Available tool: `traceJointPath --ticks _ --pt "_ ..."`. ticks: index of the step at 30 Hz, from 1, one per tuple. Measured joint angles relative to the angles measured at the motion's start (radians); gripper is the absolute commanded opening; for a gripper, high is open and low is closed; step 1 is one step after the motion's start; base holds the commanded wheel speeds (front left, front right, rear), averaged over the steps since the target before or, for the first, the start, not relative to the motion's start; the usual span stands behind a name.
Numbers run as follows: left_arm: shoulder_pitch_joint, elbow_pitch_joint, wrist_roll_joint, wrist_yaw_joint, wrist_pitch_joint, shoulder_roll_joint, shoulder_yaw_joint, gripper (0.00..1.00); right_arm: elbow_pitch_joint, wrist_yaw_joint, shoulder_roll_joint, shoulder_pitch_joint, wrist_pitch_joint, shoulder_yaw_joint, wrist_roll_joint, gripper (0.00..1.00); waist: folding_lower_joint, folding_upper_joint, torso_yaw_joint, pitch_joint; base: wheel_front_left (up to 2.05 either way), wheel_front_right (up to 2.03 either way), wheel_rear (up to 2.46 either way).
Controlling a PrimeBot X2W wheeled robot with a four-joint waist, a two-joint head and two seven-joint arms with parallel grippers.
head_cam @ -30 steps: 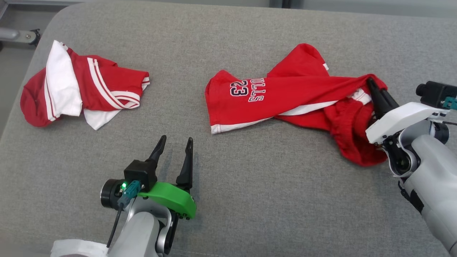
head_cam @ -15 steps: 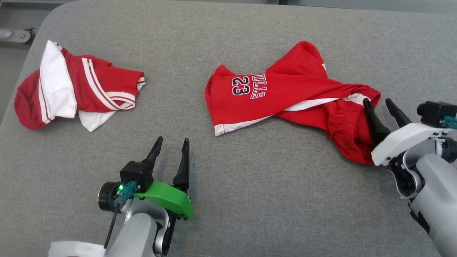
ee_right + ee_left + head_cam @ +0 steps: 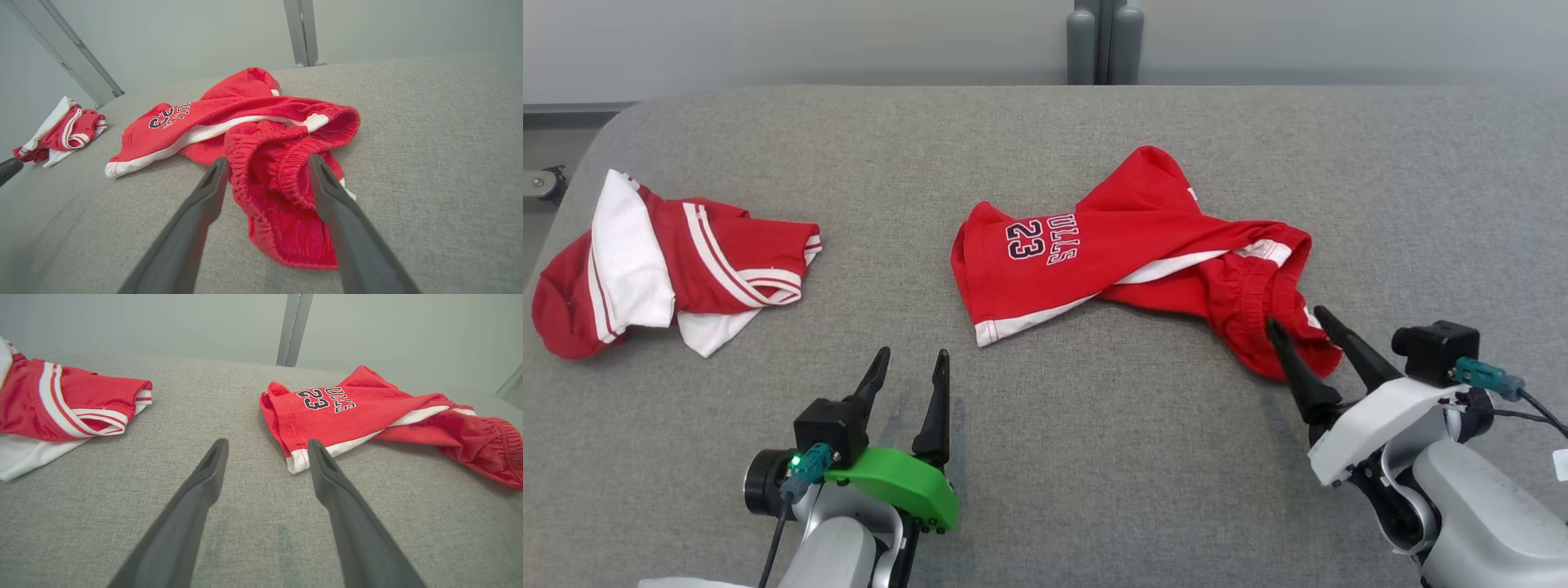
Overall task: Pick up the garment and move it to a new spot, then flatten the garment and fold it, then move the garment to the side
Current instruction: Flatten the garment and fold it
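Observation:
Red shorts [image 3: 1127, 253] with a white hem and "BULLS 23" print lie crumpled mid-table, also seen in the left wrist view [image 3: 367, 412] and the right wrist view [image 3: 261, 134]. Their elastic waistband [image 3: 286, 183] bunches at the right end. My right gripper [image 3: 1298, 327] is open just in front of that waistband, with nothing held; its fingertips [image 3: 218, 167] straddle the bunched cloth without closing on it. My left gripper [image 3: 911, 363] stands open over bare table, short of the shorts' white hem corner [image 3: 298, 461].
A second red-and-white garment [image 3: 662, 261] lies crumpled at the table's left edge. The grey fabric table [image 3: 1094, 457] has free room in front and on the far right. A grey post [image 3: 1103, 41] stands behind the far edge.
My right gripper has let go of the shorts' waistband, opened and drawn back toward me. The head camera has tilted up, so the whole scene sits lower.

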Motion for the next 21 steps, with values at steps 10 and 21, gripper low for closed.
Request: traceJointPath --ticks 10,21 --pt "0.005 0.002 0.002 -0.001 0.0 0.0 0.0 1.0 0.068 0.0 0.049 -0.019 0.0 0.038 -0.127 1.0 0.0 0.0 0.031 0.006 0.0 0.0 0.0" --pt "0.004 0.001 0.002 0.001 0.0 0.0 -0.001 1.0 0.182 0.0 0.129 -0.052 0.0 -0.017 -0.264 0.0 0.0 0.0 0.048 0.028 0.0 0.0 0.0"
